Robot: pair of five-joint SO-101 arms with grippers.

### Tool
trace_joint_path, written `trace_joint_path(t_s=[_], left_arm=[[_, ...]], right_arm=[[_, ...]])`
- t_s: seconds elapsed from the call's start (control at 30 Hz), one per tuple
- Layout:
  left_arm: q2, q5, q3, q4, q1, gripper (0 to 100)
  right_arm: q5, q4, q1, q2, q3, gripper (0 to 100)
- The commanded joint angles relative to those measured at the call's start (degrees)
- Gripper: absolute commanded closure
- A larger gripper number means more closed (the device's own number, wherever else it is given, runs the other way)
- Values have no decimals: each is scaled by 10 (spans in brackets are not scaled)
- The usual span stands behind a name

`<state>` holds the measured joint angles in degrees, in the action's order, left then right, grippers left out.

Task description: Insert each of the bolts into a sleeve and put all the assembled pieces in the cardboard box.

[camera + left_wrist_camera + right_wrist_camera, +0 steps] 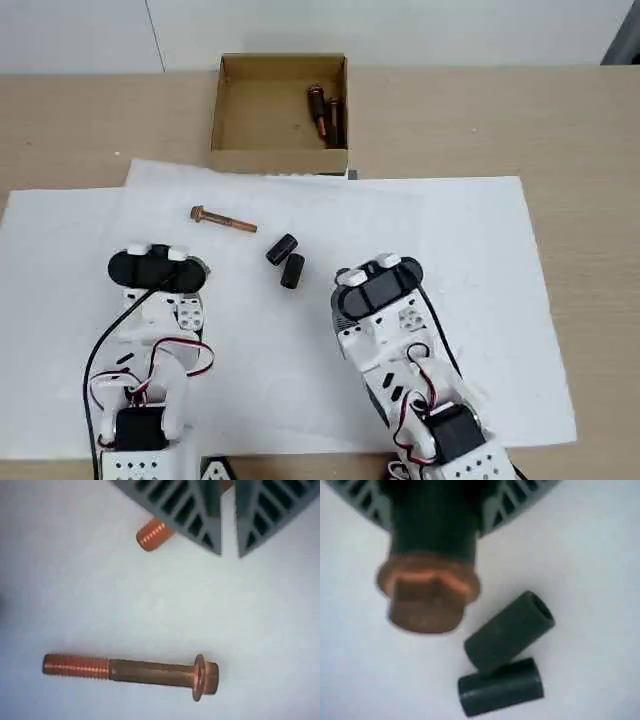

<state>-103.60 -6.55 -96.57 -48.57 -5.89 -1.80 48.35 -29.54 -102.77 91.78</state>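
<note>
- Cardboard box [280,160] sits at the far side of the table [580,130], just past the far edge of the white paper [450,250].
- Assembled pieces [325,115] lie in the box, against its right wall. They overlap, so the exact count is unclear.
- Right gripper [435,522] is clamped on a black sleeve [432,540]. A copper bolt head [427,597] sticks out of the sleeve's end, so this bolt is already seated.
- Right arm [385,310] is over the paper, just right of the loose sleeves.
- Two loose sleeves [510,630] [500,687] lie on the paper, touching each other at an angle. In the high view they sit mid-paper between the two arms [282,248] [292,271].
- Loose bolt [130,672] lies flat on the paper, well clear of the left gripper [228,555]. In the high view [222,220] it lies between the left arm and the box, head to the left.
- Second bolt [150,534] shows only its threaded end, poking out from behind the left gripper.
- Left gripper state: cannot tell whether it is clamped on that second bolt or the bolt just lies on the paper under it.
- Left arm [155,300] is over the left half of the paper, near the loose bolt.
</note>
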Motion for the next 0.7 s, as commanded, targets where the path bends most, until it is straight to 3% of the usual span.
trace_joint_path(t_s=[0.0,0.2,0.43,0.67], left_arm=[[-4,-1,2,-29,-3,993],[-4,-1,3,-34,-4,993],[-4,-1,3,-34,-3,993],[-4,-3,3,-34,-3,993]], right_arm=[[-11,20,8,3,-75,995],[-25,21,11,140,-199,995],[-42,-43,75,491,-465,995],[-39,-47,86,818,-751,995]])
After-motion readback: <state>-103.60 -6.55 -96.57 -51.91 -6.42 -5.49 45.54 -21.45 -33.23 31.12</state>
